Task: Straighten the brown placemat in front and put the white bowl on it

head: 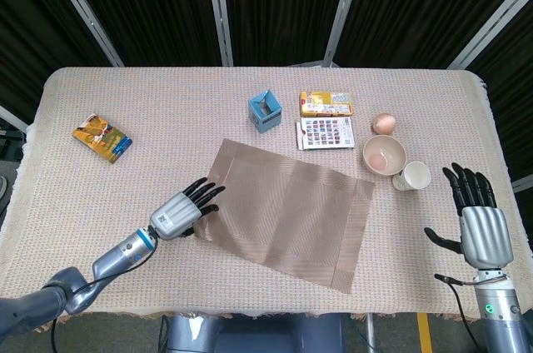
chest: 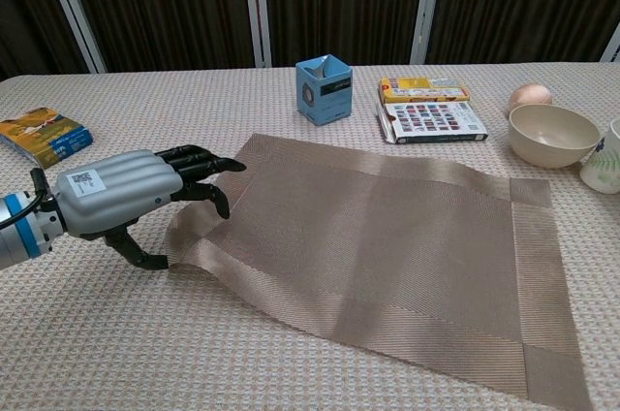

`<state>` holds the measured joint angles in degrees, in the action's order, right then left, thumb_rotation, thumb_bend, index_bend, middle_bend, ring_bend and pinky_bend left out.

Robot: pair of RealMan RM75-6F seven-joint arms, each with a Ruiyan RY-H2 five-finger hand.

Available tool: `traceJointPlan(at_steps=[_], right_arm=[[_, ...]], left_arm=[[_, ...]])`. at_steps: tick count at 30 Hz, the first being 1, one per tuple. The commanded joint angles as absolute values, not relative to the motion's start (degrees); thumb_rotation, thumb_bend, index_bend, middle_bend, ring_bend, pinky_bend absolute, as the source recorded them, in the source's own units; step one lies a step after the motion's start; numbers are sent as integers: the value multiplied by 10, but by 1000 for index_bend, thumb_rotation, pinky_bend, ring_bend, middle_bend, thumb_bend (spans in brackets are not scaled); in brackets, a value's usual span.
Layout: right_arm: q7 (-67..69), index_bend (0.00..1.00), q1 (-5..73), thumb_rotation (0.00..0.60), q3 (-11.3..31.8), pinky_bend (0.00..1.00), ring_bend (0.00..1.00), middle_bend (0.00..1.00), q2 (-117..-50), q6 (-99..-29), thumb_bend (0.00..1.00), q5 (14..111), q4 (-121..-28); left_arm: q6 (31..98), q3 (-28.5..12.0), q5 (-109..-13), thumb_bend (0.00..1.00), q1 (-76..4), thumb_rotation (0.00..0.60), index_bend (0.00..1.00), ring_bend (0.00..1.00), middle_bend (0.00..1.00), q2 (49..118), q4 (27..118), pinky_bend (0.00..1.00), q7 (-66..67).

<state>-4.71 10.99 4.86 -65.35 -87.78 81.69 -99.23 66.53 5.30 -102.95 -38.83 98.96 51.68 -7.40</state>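
A table (head: 75,203) covered in a beige woven cloth is shown from above and from chest height. 1 brown placemat (head: 287,211) is laid near the front centre, skewed so that its edges are not square with the table edge. Its left corner is lifted and buckled off the cloth, seen most clearly in the chest view (chest: 194,232).

The left hand (head: 181,213) is placed at that raised corner, with dark fingers (chest: 205,161) resting over the mat's edge and the thumb tucked beneath, so the corner is grasped. The right hand (head: 479,224) is held at the right edge, well apart from the mat, released, fingers spread and holding nothing.

1 white bowl (head: 384,154) is set on the cloth just beyond the mat's far right corner, upright, not on the mat. Just beside it to the right 1 white cup (head: 412,176) is seen, and behind it 1 brown egg-like object (head: 383,123).

Further back, 1 blue open-topped box (head: 265,112), 1 yellow packet (head: 326,103) and 1 card of coloured squares (head: 325,133) are found. 1 yellow and blue packet (head: 102,138) is placed alone at the far left.
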Motion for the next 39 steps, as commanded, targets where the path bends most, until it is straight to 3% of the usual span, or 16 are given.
traceJointPlan(at_steps=[1,7,16,21,29,39], right_arm=[[-46,0,109,600,50,0,0,0,-653,-877,0,818,-993],[-42,0,106,600,53,0,0,0,-651,-876,0,823,-994],[-39,0,103,600,56,0,0,0,-650,-876,0,829,-995],[-40,0,101,600,57,0,0,0,-650,-876,0,832,-996],[-39,0,98,600,59,0,0,0,-648,-877,0,836,-1000],[-42,0,93,600,60,0,0,0,-646,-879,0,846,-1005]], left_arm=[[662,52,-1027,311,-391,600,323,0,0,993,520,0,-71],[655,50,-1019,482,-395,600,390,0,0,1000,526,0,-70],[661,47,-1008,493,-393,600,601,0,0,1002,535,0,-73],[673,51,-1007,494,-384,600,661,0,0,993,557,0,-67],[670,66,-993,493,-361,600,687,0,0,948,661,0,-7],[607,95,-914,492,-323,600,684,0,0,846,914,0,184]])
